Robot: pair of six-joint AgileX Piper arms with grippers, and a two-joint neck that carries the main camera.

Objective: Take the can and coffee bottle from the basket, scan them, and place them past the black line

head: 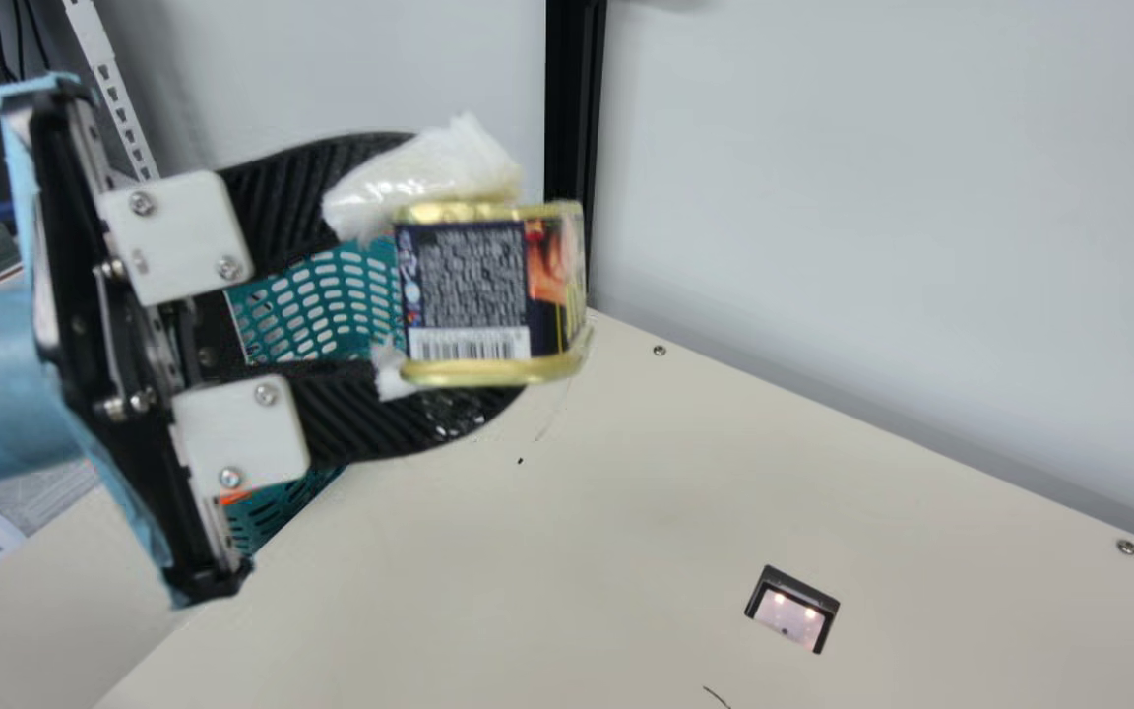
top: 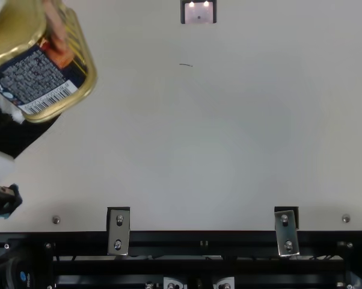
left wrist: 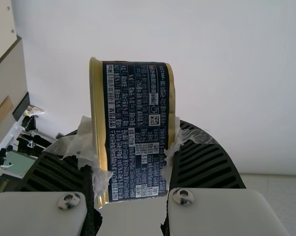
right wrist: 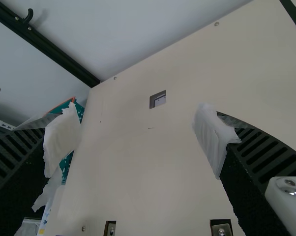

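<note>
In the main view, the left gripper point(head: 483, 281) reaches in from the left edge with its two black ribbed fingers clamped on a rounded rectangular can point(head: 469, 276) with gold metal rims and a dark blue printed label. The can is held up in the air at upper centre-left of that frame, its barcode near the lower rim, and scraps of whitish wrapping point(head: 429, 172) cling to the fingertips. Behind it, partly hidden by the gripper, is a teal plastic basket point(head: 316, 305) with slotted holes. A small black-framed window point(head: 791, 615) with two glowing spots is set into the cream table point(head: 577, 551) toward the lower right, and a black upright post point(head: 572, 108) stands against the pale grey wall point(head: 872, 197) at upper centre. In the top view, the can is large in the upper left corner, while the window is at the top edge. In the right wrist view, the right gripper point(right wrist: 139, 140) has its fingers wide apart with nothing between them, both tips padded with whitish material; a black line point(right wrist: 294, 17) crosses the upper right corner.
</note>
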